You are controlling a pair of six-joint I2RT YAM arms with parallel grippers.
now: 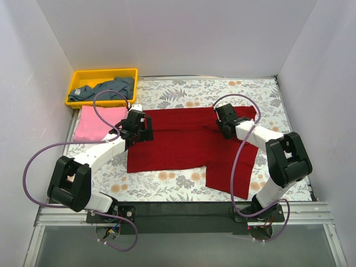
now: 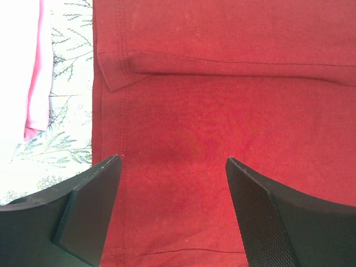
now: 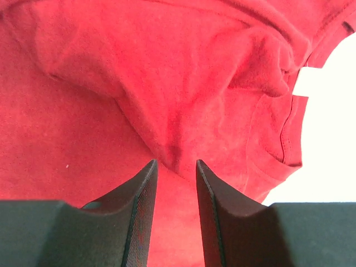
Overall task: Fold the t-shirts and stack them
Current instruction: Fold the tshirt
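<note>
The dark red t-shirt (image 1: 183,144) lies spread across the middle of the floral table, one part hanging toward the front right. My left gripper (image 1: 139,130) is open just above its left edge (image 2: 222,111), the jaws wide apart (image 2: 173,161). My right gripper (image 1: 225,125) is at the shirt's upper right, its jaws nearly together (image 3: 176,164) on a raised ridge of red cloth (image 3: 111,83). The pink t-shirt (image 1: 97,123) lies folded to the left and shows in the left wrist view (image 2: 28,67). The blue-grey t-shirt (image 1: 108,89) is crumpled in the bin.
The yellow plastic bin (image 1: 103,72) stands at the back left corner. White walls close the table on three sides. Purple cables loop from both arms over the table's left and right parts.
</note>
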